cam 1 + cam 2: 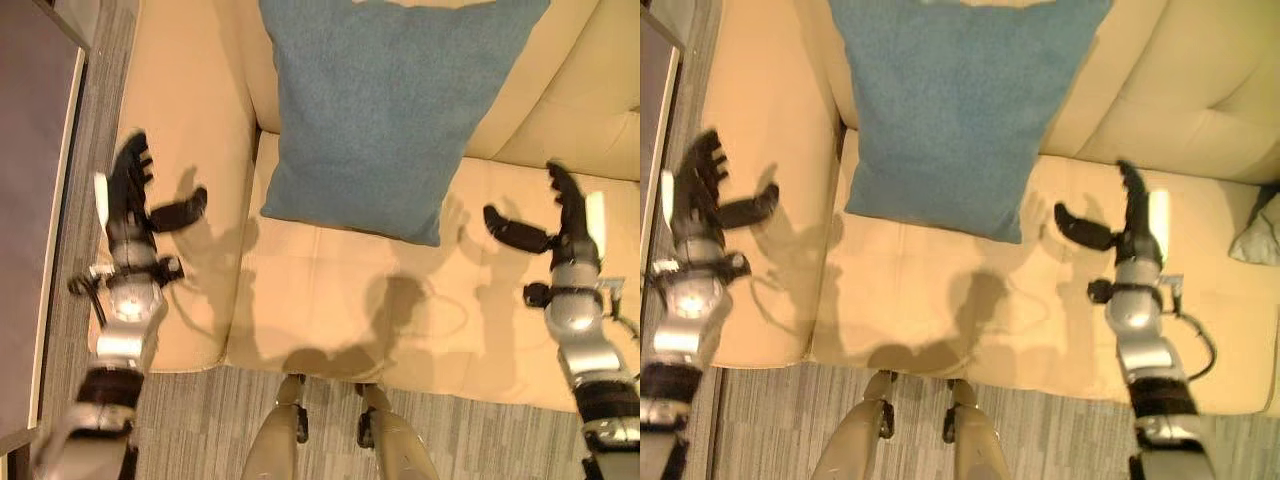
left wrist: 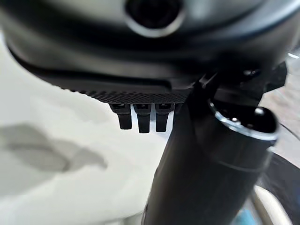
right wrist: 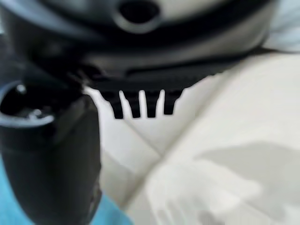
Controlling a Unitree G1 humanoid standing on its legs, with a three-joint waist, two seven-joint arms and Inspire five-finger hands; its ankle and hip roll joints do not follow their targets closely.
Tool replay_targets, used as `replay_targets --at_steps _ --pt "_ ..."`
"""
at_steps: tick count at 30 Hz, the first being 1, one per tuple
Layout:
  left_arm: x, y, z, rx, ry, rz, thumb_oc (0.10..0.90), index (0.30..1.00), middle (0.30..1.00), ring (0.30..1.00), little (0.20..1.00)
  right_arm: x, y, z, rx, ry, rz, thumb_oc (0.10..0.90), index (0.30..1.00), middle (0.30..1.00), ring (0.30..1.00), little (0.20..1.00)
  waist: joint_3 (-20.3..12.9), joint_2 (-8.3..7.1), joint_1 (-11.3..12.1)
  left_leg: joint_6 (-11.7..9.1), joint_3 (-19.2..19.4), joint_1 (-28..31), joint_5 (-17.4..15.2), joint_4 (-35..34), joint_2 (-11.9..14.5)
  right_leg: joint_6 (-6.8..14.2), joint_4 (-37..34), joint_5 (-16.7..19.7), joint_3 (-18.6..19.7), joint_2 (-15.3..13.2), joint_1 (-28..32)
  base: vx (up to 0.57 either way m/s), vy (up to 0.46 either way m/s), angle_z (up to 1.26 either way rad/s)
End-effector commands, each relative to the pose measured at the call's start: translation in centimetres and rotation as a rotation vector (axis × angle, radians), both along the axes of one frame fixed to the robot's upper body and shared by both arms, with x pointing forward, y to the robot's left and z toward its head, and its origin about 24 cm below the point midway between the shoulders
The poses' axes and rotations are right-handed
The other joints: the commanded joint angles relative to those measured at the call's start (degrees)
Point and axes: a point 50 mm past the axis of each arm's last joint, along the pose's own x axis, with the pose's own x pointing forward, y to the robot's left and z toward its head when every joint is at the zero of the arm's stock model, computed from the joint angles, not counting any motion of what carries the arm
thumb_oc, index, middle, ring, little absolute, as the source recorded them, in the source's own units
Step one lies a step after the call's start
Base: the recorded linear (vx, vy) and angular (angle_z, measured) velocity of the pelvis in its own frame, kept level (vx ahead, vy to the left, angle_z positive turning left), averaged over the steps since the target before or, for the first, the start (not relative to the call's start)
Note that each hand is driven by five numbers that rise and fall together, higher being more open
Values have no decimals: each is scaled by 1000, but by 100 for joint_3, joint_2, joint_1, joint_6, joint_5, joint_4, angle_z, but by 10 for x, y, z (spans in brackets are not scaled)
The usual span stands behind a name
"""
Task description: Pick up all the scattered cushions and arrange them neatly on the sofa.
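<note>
Plainly, a blue cushion [image 1: 385, 110] leans against the sofa [image 1: 330, 290] back, bearing no readable print. Both the left hand [image 1: 135, 195] and right hand [image 1: 560, 225] hover beside it with fingers spread, empty.

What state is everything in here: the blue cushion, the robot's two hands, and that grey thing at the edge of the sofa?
Blue cushion: leaning against the sofa's backrest, lower edge on the seat, held by neither hand.
Left hand: open, empty, over the sofa's armrest.
Right hand: open, empty, over the seat beside the cushion.
Grey cushion: lying on the seat at the far right, mostly cut off.
Sofa: seat in front bare.
</note>
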Motion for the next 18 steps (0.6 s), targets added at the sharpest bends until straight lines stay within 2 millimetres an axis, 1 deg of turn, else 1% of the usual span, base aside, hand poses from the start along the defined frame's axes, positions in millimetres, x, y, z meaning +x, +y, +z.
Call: replay_targets --at_steps 1,2,3,5,6,7,9,10,11,13,14,15,16,17,18 --pt "-41 15 -43 74 154 -29 800 900 900 900 900 -39 -1 -45 -25 151 32 800 900 900 900 900 -1474 -277 19 -139 329 561 -1033 11 160 192 39 -483 -85 -117 135 74 -13 -1" --pt "-42 15 -43 75 155 -30 800 900 900 900 900 -39 -1 -46 -24 153 32 800 900 900 900 900 -1463 -281 23 -140 329 587 -1038 11 161 192 39 -488 -85 -117 160 103 -36 -13" --pt "-62 15 -76 47 312 -54 800 900 900 900 900 -53 2 -69 42 236 26 800 900 900 900 900 -1457 -272 30 -120 354 826 -1072 11 187 182 39 -535 -114 -109 402 42 -29 -10" --pt "-81 20 -100 64 443 -70 800 900 900 900 900 -65 4 -89 85 316 30 800 900 900 900 900 -1436 -258 37 -97 383 1098 -1115 11 209 163 39 -595 -118 -81 673 50 -42 -3" --pt "-110 20 -135 45 624 -66 800 900 900 900 900 -81 9 -113 121 425 36 800 900 900 900 900 -1456 -257 66 -68 382 1376 -1154 11 233 130 39 -677 -119 -27 976 27 -69 -2" --pt "-120 21 -145 47 684 -57 800 900 900 900 900 -88 9 -123 134 470 28 800 900 900 900 900 -1452 -262 78 -54 388 1480 -1175 11 238 113 39 -715 -117 -7 1092 30 -109 -1" --pt "-163 20 -182 20 910 -31 800 900 900 900 900 -112 14 -151 173 608 21 800 900 900 900 900 -1472 -275 126 -27 337 1788 -1246 11 269 61 39 -860 -97 65 1438 28 -122 9" --pt "-171 19 -188 19 952 -32 800 900 900 900 900 -116 15 -156 178 633 21 800 900 900 900 900 -1436 -274 135 -32 329 1849 -1247 11 291 43 39 -904 -94 84 1500 -18 -129 16" --pt "-187 17 -200 22 1047 -31 800 900 900 900 900 -126 17 -168 195 695 9 800 900 900 900 900 -1380 -266 147 -45 318 1915 -1224 11 319 15 39 -957 -72 117 1567 -51 -100 18" --pt "-196 15 -207 26 1108 -29 800 900 900 900 900 -131 17 -174 193 729 3 800 900 900 900 900 -1300 -273 166 -71 307 1880 -1186 161 341 -8 39 -995 -89 130 1607 -181 -90 12" --pt "-194 13 -210 46 1135 -35 800 900 900 900 900 -132 17 -179 171 774 -1 800 900 900 900 900 -1119 -318 202 -102 265 1531 -1246 649 331 -40 39 -985 -115 89 1544 -335 -69 31" --pt "-193 12 -211 52 1143 -41 800 900 900 900 900 -131 18 -181 162 789 2 800 900 900 900 900 -1071 -351 208 -101 265 1412 -1386 884 297 -50 39 -942 -145 46 1480 -458 -62 63" --pt "-193 9 -213 46 1152 -42 800 900 900 900 900 -131 18 -184 158 812 -2 800 900 900 900 900 -1018 -457 221 -56 202 1362 -1905 1503 121 -40 39 -805 -166 -83 1385 -341 -19 73" --pt "-194 8 -214 39 1160 -41 800 900 900 900 900 -132 18 -185 155 825 -4 800 900 900 900 900 -1035 -510 191 -20 182 1368 -2014 1711 50 -32 39 -737 -200 -159 1298 -336 24 45" --pt "-194 4 -216 28 1161 -44 800 900 900 900 900 -135 18 -189 159 853 -12 800 900 900 900 900 -1075 -534 134 23 182 1484 -2226 2037 31 -19 39 -641 -240 -214 1204 -245 94 22"
